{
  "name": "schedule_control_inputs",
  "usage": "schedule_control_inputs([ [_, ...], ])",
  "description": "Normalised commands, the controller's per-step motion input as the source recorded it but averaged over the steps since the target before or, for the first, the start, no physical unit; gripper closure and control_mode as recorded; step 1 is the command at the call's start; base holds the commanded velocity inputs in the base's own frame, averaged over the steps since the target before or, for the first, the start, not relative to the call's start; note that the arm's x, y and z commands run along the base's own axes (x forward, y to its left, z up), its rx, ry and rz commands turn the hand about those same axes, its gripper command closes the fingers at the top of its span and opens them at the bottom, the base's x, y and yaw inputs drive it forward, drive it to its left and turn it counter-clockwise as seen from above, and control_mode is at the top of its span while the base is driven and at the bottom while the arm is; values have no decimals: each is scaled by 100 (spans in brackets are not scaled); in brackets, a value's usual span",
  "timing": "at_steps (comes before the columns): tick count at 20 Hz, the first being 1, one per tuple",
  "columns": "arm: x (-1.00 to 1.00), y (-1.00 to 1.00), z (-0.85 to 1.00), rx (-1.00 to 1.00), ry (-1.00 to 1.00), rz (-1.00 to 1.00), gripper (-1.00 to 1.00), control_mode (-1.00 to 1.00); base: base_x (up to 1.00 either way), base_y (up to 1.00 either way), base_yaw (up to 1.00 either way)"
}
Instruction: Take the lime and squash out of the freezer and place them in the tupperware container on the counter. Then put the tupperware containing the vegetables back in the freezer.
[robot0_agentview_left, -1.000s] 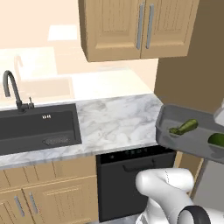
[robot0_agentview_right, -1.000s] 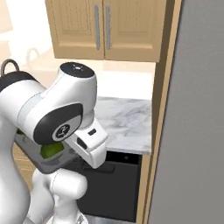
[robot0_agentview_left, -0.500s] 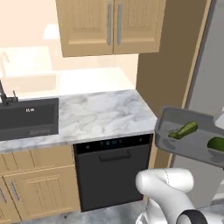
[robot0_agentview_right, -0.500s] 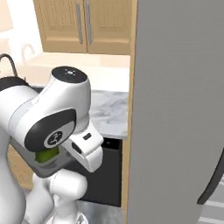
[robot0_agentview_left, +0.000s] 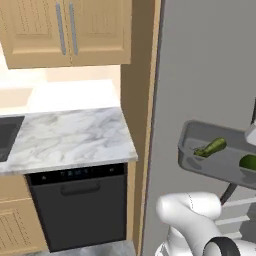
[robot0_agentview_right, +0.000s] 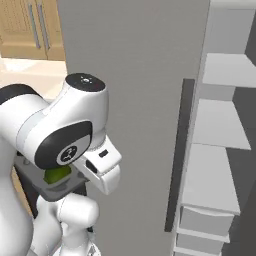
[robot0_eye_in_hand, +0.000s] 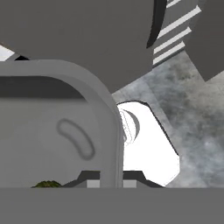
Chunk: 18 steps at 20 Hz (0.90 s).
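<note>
The pincer (robot0_eye_in_hand: 109, 183) is clamped on the rim of the tupperware container (robot0_agentview_left: 200, 160), held aloft with the squash (robot0_agentview_left: 211, 147) and lime (robot0_agentview_left: 248, 161) inside, before the freezer (robot0_agentview_right: 150, 100); the desk (robot0_agentview_left: 65, 137) lies farther left.

The tupperware container (robot0_eye_in_hand: 65, 131) is seen from close up, spreading from 9 o'clock toward the centre, its raised rounded rim curving down to 6 o'clock. A faint oval mark is visible on its grey floor. A bit of dark green (robot0_eye_in_hand: 47, 184), too little to identify, is cut off at 7 o'clock. The flat grey freezer (robot0_eye_in_hand: 87, 30) door lies toward 12 o'clock, pale shelves toward 1 o'clock, mottled grey floor (robot0_eye_in_hand: 197, 127) toward 3 o'clock.
</note>
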Motion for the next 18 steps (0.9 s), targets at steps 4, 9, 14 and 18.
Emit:
schedule_control_inputs([
  [4, 0, 0, 0, 0, 0, 0, 100, 100, 11, -69, 9],
  [9, 0, 0, 0, 0, 0, 0, 100, 100, 1, -47, 4],
  [14, 0, 0, 0, 0, 0, 0, 100, 100, 5, -38, 1],
  [18, 0, 0, 0, 0, 0, 0, 100, 100, 4, -35, 0],
])
